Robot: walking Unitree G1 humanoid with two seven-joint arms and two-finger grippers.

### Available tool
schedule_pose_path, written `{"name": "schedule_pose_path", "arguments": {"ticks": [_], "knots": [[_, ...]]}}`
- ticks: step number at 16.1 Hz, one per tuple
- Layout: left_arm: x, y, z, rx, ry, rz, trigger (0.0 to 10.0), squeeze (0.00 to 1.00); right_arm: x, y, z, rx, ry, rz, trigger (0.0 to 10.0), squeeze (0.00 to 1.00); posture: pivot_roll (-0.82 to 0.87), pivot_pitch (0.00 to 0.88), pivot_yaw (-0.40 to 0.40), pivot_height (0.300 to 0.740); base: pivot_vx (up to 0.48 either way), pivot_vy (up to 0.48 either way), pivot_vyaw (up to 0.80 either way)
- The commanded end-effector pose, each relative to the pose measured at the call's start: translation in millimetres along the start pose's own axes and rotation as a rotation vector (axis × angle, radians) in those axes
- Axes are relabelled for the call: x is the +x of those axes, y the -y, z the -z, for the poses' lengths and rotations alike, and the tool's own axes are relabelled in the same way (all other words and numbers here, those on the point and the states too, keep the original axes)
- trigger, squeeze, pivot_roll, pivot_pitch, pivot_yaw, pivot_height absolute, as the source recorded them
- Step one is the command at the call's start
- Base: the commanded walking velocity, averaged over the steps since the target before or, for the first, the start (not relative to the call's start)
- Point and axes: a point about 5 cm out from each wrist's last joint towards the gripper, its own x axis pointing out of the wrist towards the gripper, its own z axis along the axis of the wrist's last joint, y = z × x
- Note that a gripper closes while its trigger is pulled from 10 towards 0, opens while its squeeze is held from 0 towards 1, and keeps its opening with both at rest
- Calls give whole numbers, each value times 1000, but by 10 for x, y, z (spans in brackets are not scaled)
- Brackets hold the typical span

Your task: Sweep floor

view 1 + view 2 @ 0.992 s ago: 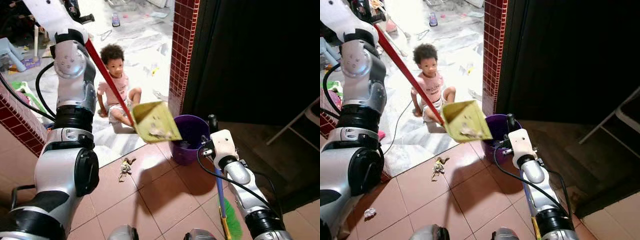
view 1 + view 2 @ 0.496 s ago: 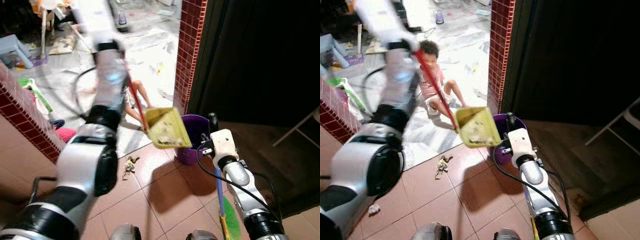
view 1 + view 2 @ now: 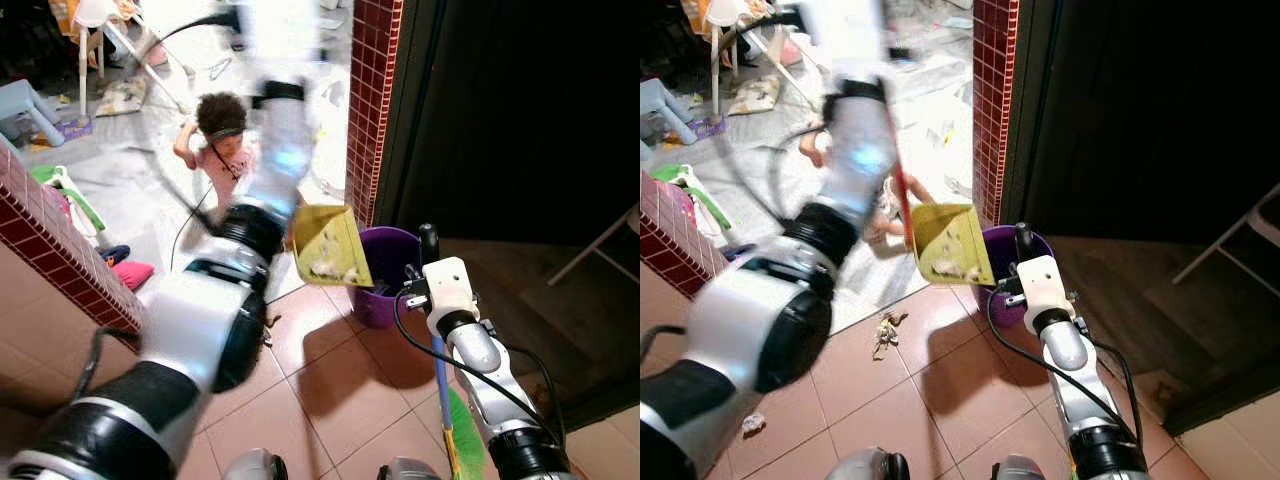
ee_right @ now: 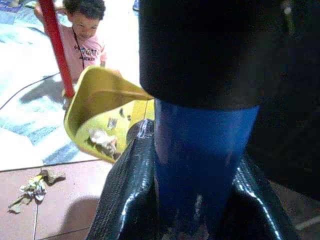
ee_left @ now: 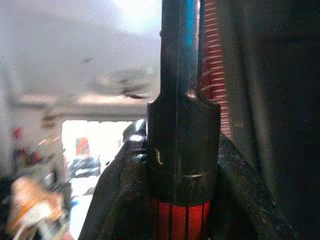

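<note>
A yellow dustpan (image 3: 325, 245) with bits of litter in it hangs tilted at the rim of a purple bin (image 3: 388, 285). Its red handle (image 3: 902, 200) runs up to my raised, blurred left arm. My left gripper (image 5: 182, 175) is shut on the black and red end of that handle. My right gripper (image 4: 195, 210) is shut on the blue broom handle (image 3: 440, 375), just right of the bin. The green bristles (image 3: 465, 445) rest low at the bottom edge. A clump of litter (image 3: 885, 330) lies on the tiles left of the bin, and a small scrap (image 3: 753, 423) further left.
A child (image 3: 225, 140) sits on the pale floor just beyond the dustpan. A red brick pillar (image 3: 365, 100) stands behind the bin, beside a dark doorway. A low brick wall (image 3: 60, 250) runs along the left. A folding chair (image 3: 600, 250) is at the right.
My left arm has swung to the right across the view, and the dustpan has moved closer to the bin and tilted steeper. The right arm with the broom has stayed put.
</note>
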Motion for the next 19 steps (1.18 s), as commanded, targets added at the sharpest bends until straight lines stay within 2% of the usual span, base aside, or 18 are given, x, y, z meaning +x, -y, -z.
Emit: {"name": "schedule_pose_path", "arguments": {"ticks": [1, 2, 3, 6, 9, 14, 19], "knots": [[81, 123, -212, 17, 120, 64, 10000, 0, 12, -2, -85, 1, 36, 11, 10000, 0, -214, 0, 120, 740, 0, 0, 0], [30, 231, -233, 28, 148, 101, 10000, 0, 10, -7, -86, 2, 38, 10, 10000, 0, -214, 0, 120, 740, 0, 0, 0], [-86, 437, -255, 1, 174, 184, 10000, 0, 8, -13, -91, 2, 42, 10, 10000, 0, -214, 0, 122, 740, 0, 0, 0], [-322, 698, -267, -31, 219, 310, 10000, 0, 4, -17, -97, 3, 49, 12, 10000, 0, -218, 0, 124, 740, 0, 0, 0], [-607, 923, -259, -100, 249, 472, 10000, 0, 5, -8, -89, 4, 48, 17, 10000, 0, -216, 0, 124, 740, 0, 0, 0], [-969, 1191, -284, -242, 256, 734, 10000, 0, 29, -3, -94, -1, 50, 12, 10000, 0, -215, 0, 119, 740, 0, 0, 0], [-1073, 1247, -288, -274, 258, 803, 10000, 0, 45, 3, -99, -6, 52, 15, 10000, 0, -216, 0, 120, 740, 0, 0, 0]]}}
